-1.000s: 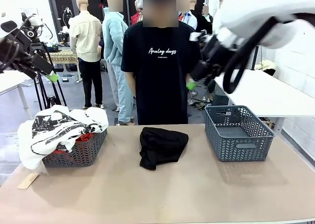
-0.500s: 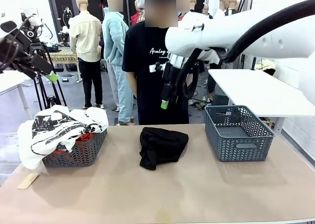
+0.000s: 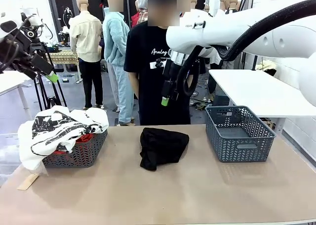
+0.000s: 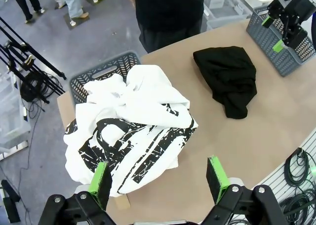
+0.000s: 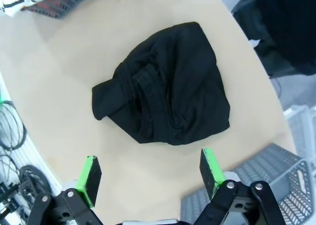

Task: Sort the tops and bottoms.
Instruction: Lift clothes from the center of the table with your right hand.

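The bottoms, a plain black crumpled garment, lie on the table's middle. The white top with bold black print is heaped over the left grey basket, and a bit of the orange-red top peeks out beneath it. High above the black garment hangs my right gripper, open and holding nothing. My left gripper is well above the left basket, open too, with the white top far below its fingers.
An unfilled grey basket stands at the table's right. A person in a black lettered T-shirt stands at the far edge behind the black garment. A small paper tag lies at the front left corner.
My right arm has swung from the right side to over the table's middle, above the black garment, and is still moving. The left arm and the garments have not moved.
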Controlling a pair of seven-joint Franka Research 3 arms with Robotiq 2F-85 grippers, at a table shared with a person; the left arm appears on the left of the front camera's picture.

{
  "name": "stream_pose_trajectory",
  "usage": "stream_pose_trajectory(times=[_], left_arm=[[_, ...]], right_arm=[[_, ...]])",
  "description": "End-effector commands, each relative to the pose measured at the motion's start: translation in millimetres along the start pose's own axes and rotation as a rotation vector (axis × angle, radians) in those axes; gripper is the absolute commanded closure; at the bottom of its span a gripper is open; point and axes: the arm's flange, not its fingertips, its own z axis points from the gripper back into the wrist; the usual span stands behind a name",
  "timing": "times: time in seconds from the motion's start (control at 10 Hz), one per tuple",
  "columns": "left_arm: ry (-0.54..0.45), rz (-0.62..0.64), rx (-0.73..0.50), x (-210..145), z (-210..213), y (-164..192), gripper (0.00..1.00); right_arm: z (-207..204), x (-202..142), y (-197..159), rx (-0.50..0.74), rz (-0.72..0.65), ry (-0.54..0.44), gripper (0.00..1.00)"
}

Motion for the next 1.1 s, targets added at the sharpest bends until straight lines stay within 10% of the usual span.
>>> stream_pose_trajectory(times=[0.0, 1.0], left_arm=[[-0.008, 0.003, 0.013, -1, 0, 0, 0.00], [-0.008, 0.003, 0.013, -1, 0, 0, 0.00]], right_arm=[[-45, 0, 5, -0.025, 0.061, 0.002, 0.00], [-180, 52, -8, -0.085, 0.189, 0.188, 0.00]])
